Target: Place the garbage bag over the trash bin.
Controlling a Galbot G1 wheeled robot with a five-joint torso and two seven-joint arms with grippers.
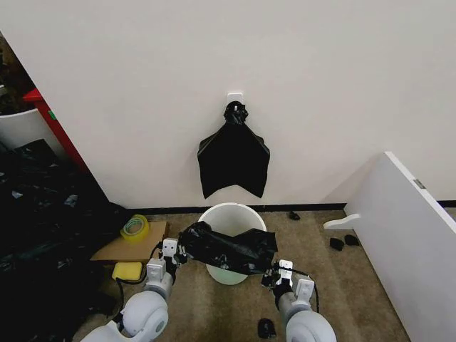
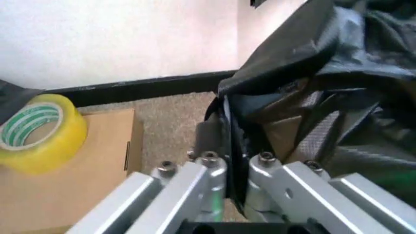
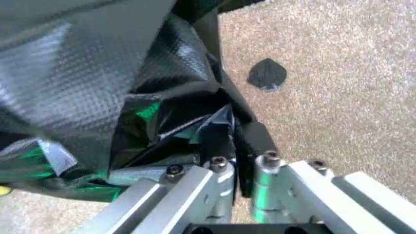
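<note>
**Black bag held across the white bucket by both grippers**

The garbage bag [image 1: 228,248] is stretched over the front part of the trash bin [image 1: 229,214], which stands on the carpet near the wall. The left gripper [image 1: 179,253] is clamped on the bag's left end, and the right gripper [image 1: 274,272] is clamped on its right end. A roll of yellow tape [image 1: 135,227] lies on a cardboard sheet [image 1: 132,246] beside the bin.

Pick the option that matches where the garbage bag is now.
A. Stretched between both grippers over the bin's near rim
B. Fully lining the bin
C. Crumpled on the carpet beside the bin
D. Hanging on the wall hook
A: the garbage bag spans from the left gripper to the right gripper, draped across the near rim of the trash bin.
</note>
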